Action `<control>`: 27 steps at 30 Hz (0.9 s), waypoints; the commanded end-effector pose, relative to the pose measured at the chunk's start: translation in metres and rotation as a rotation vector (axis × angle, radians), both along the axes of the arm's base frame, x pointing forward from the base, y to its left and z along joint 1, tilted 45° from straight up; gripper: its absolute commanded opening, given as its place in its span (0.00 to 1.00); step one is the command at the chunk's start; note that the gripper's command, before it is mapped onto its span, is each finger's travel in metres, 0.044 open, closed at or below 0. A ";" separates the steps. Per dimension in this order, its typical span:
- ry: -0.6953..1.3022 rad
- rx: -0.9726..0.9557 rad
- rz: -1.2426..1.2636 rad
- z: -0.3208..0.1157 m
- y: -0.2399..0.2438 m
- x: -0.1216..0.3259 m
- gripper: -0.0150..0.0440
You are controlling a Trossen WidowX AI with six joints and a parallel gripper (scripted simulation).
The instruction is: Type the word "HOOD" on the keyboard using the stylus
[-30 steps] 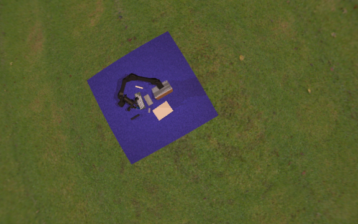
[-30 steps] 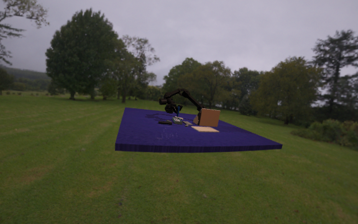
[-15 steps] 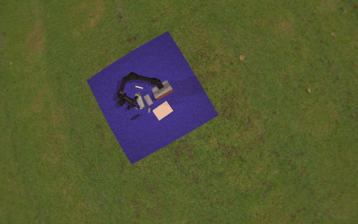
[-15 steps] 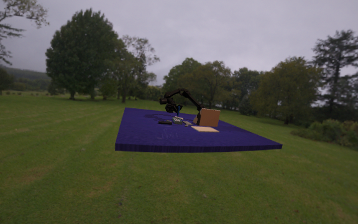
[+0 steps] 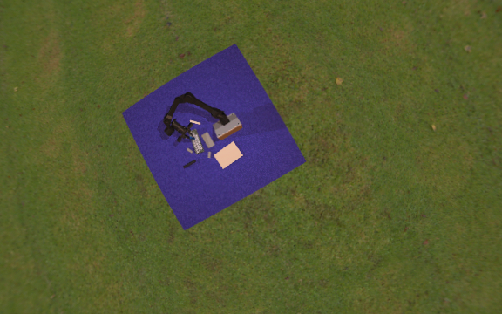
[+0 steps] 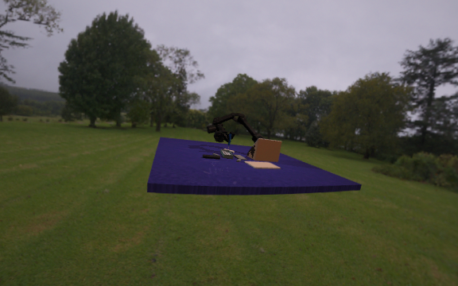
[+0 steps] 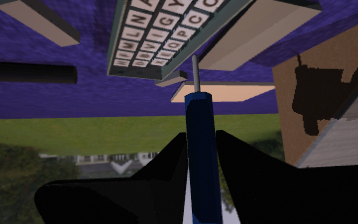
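The gripper (image 5: pixel 190 135) (image 6: pixel 230 137) (image 7: pixel 201 133) is shut on the blue stylus (image 6: pixel 230 140) (image 7: pixel 199 112). Its thin grey metal tip points away from the fingers. The keyboard (image 5: pixel 197 143) (image 6: pixel 227 153) (image 7: pixel 152 37) has white lettered keys in three rows on a grey-green body. In the wrist view the stylus tip overlaps the keyboard's long side, beside the row that includes Q, P, C and O. In the exterior view the stylus stands nearly upright and looks raised above the keyboard. Exact height is hard to tell.
A grey slab (image 5: pixel 207 139) (image 7: pixel 262 35) lies beside the keyboard. A black bar (image 5: pixel 189 164) (image 6: pixel 211 156) (image 7: pixel 27 72), small grey blocks, a pale bar (image 5: pixel 194 122) and a peach pad (image 5: pixel 228 155) (image 6: pixel 262 164) (image 7: pixel 222 92) lie around. The arm's base box (image 5: pixel 227 126) (image 6: pixel 268 150) stands nearby.
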State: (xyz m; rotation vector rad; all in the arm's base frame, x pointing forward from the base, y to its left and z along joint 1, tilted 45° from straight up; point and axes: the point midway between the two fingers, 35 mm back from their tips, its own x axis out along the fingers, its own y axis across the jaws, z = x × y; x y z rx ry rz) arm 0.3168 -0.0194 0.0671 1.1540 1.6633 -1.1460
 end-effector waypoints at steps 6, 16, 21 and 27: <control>0.005 0.001 0.006 0.006 -0.006 -0.010 0.25; 0.005 0.000 0.006 -0.007 -0.019 -0.012 0.25; 0.005 0.000 0.006 -0.008 -0.020 -0.012 0.30; 0.005 0.000 0.006 -0.011 -0.022 -0.012 0.39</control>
